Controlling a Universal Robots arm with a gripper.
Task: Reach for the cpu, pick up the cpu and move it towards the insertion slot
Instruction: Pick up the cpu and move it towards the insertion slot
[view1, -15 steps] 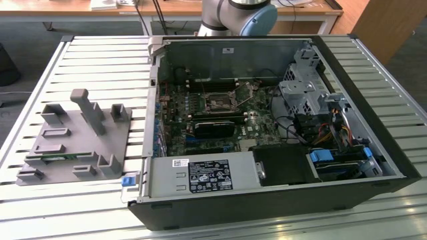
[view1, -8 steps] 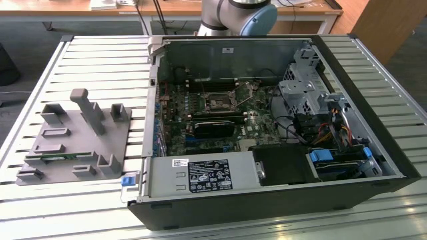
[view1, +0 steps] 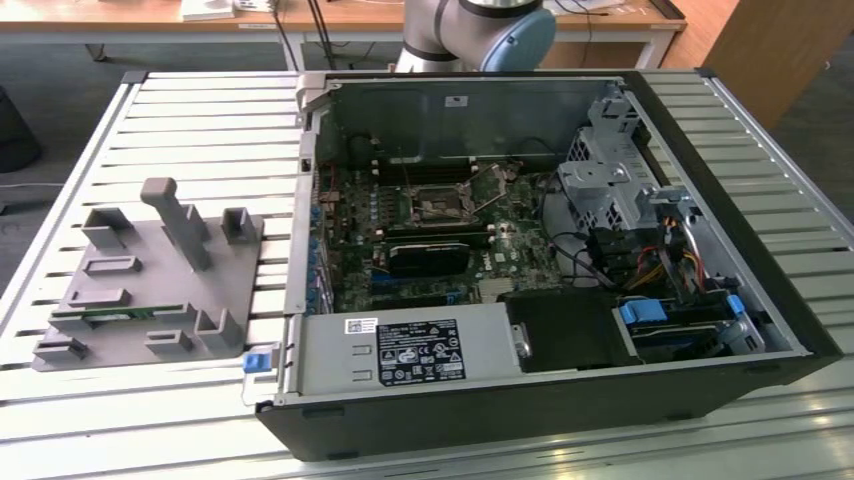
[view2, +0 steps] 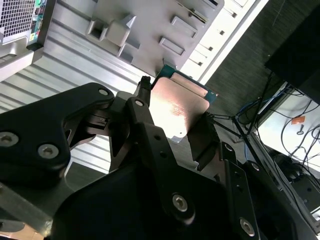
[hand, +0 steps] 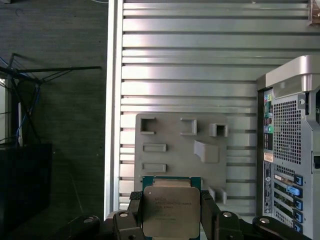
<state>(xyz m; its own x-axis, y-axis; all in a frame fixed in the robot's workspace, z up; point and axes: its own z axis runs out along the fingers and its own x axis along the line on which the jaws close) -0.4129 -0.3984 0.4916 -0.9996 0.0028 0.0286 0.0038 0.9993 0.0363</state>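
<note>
Clasping cpu (hand: 171, 215), hand (hand: 172, 204) seemingly above grey tray (hand: 165, 135)

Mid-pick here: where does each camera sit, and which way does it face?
Exterior view: off the arm, looking down into the open computer case and its insertion slot; the arm rises beyond the case.
First wrist view: on the arm, looking down past the gripper and the cpu onto the grey fixture.
Second wrist view: on the arm, looking along the gripper at the cpu's shiny top.
Shared: both wrist views show the cpu clamped in the gripper, fixture beyond.
</note>
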